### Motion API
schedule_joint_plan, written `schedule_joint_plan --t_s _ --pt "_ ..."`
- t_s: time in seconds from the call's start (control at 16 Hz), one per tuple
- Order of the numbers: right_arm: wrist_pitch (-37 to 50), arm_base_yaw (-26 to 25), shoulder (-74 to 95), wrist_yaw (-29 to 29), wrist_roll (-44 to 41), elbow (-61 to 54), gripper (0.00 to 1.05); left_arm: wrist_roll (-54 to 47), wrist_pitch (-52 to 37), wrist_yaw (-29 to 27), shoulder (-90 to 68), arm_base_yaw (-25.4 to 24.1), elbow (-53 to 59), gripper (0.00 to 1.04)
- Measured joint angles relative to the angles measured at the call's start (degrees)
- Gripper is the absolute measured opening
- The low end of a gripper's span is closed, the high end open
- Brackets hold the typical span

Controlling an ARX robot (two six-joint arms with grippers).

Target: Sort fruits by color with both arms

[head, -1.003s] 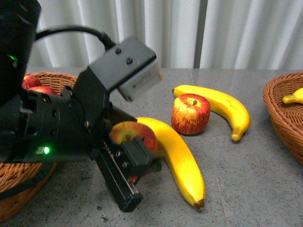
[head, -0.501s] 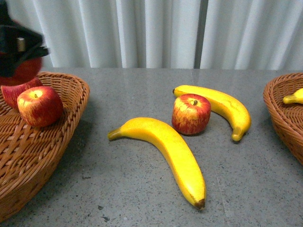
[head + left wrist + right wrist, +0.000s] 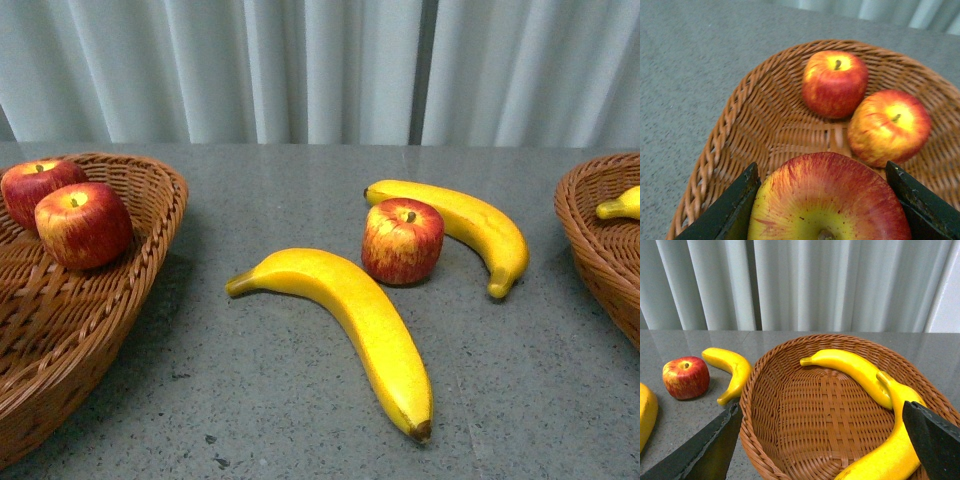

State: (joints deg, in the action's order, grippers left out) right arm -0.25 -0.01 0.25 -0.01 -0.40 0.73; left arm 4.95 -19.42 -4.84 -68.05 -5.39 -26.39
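Left claw (image 3: 821,169) pinches an apple (image 3: 832,200) over a two-apple basket (image 3: 740,115); right claw (image 3: 821,410) spread, empty. Worktop (image 3: 250,400): loose apple (image 3: 402,240), two bananas (image 3: 350,310) unsorted.

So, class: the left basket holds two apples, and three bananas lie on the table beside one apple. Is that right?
No: the front view shows only two on the table, the near banana and the far banana; the rest stands.

Front: faces the far curtain (image 3: 300,70).
Left wrist: close above left basket (image 3: 735,107).
Right wrist: close above right basket (image 3: 825,410).
Shared: front sees both.
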Motion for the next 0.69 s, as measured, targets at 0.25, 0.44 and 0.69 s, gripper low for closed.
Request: schedule_joint_plan --t_s 0.25,0.44,0.69 --pt "0.00 0.00 0.00 0.00 0.02 0.00 0.98 3.61 -0.63 -0.11 -2.80 -1.70 0.87 1.00" --pt "-0.02 0.00 0.00 0.00 0.02 0.00 0.98 4.02 2.58 -0.90 1.11 0.35 0.74 0.98" --pt "0.00 0.00 0.00 0.00 0.02 0.00 0.98 2.43 4.50 -3.30 8.87 9.68 -5.14 0.98"
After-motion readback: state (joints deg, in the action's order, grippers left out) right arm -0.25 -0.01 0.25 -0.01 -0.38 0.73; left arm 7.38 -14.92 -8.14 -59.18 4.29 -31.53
